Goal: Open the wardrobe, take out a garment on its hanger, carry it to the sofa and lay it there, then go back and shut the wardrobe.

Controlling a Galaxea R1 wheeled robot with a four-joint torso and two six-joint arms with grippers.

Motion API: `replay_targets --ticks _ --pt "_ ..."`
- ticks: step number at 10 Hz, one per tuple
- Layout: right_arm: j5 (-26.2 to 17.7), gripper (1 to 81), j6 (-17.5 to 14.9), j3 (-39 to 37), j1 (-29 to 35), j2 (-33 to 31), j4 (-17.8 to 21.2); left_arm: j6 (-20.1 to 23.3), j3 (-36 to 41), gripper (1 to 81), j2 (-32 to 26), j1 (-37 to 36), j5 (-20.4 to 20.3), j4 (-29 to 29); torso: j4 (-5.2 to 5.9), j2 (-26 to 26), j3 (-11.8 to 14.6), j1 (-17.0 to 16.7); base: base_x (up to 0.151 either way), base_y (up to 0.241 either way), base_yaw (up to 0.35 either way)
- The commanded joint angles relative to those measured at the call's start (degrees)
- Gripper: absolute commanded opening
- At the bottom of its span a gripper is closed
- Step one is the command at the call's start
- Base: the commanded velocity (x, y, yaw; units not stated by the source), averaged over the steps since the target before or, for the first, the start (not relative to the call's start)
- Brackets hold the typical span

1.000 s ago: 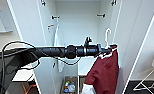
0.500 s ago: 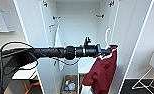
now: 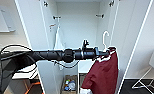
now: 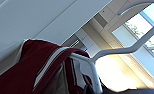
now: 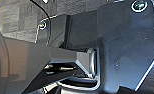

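The wardrobe [image 3: 75, 30] stands open, both white doors swung wide. My left arm reaches level across its opening. My left gripper [image 3: 108, 52] is shut on the white hanger [image 3: 104, 37], whose curved hook sticks up free of any rail. The dark red garment [image 3: 104, 72] with its white collar trim hangs from the hanger below the gripper, at the right side of the opening. In the left wrist view the garment [image 4: 30, 65] sits close under the hanger [image 4: 123, 50].
A plain white shirt [image 3: 58, 40] hangs at the left inside the wardrobe. A box of small items [image 3: 69, 85] sits on the wardrobe floor. A white chair [image 3: 153, 65] stands at the right and a desk [image 3: 25, 71] at the left.
Almost nothing differs: the garment on its hanger has drifted slightly to the left with my left arm.
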Motion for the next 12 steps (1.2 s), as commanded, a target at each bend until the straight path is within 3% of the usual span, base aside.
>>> replay_targets --ticks 1,5,12 --pt "-2.3 81.1 -0.1 0.5 1.7 0.4 0.1 1.2 4.1 1.0 -3.2 -8.6 -6.4 3.0 0.00 0.0 0.0 0.0 0.000 0.000 0.000" --pt "-2.3 81.1 -0.1 0.5 2.0 0.6 0.2 1.2 6.4 1.0 -8.0 -1.8 -5.6 9.7 0.00 0.0 0.0 0.0 0.000 0.000 0.000" --pt "-2.3 81.1 -0.1 0.8 2.1 0.7 0.2 1.2 6.6 1.0 -11.8 1.1 -4.5 9.8 0.00 0.0 0.0 0.0 0.000 0.000 0.000"
